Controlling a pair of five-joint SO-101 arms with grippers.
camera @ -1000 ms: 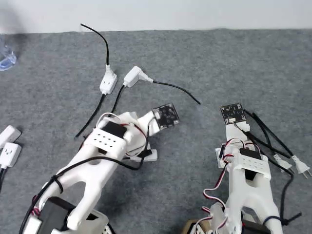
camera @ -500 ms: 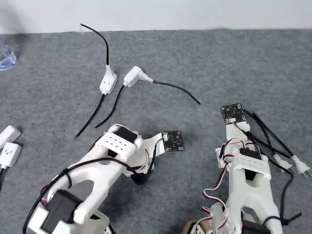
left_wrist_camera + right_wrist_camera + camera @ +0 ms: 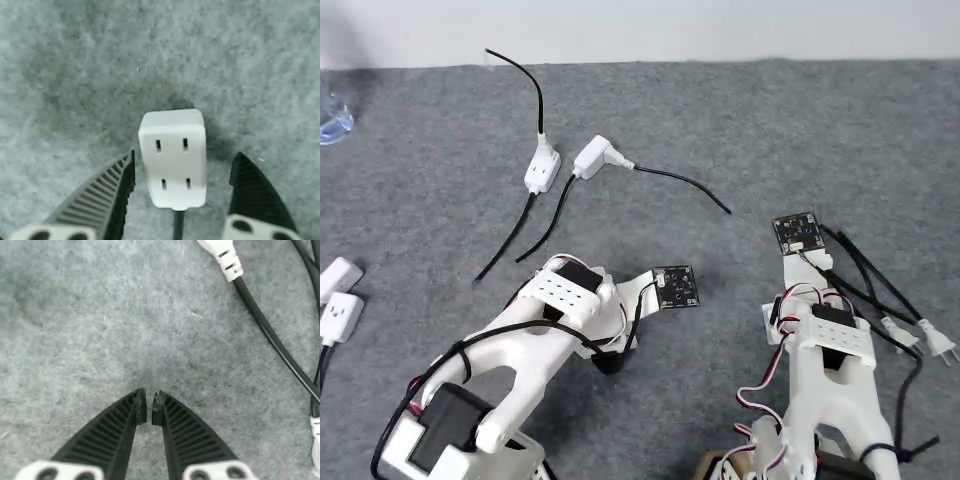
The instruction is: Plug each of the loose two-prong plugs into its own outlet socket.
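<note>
socket block (image 3: 172, 155): white, 2 pairs of slots face up, flat on grey tabletop, black cord out of one end; betw. left tool's (image 3: 185, 157) spread fingers, touching neither.
far unit (image 3: 542, 168): white body, black cord out of each end; far-centre of tabletop.
angled unit (image 3: 594, 155): white, tilted, just beside far unit, not touching; one cord runs right, other comes nearer.
far edge socket (image 3: 340, 274): white, at left edge.
near edge socket (image 3: 340, 316): white, slots up, just beside the other.
loose plug (image 3: 940, 348): white, 2 bare prongs, unplugged; black cord; right edge.
cord end (image 3: 894, 328): small, white, near loose plug; type unclear.
</note>
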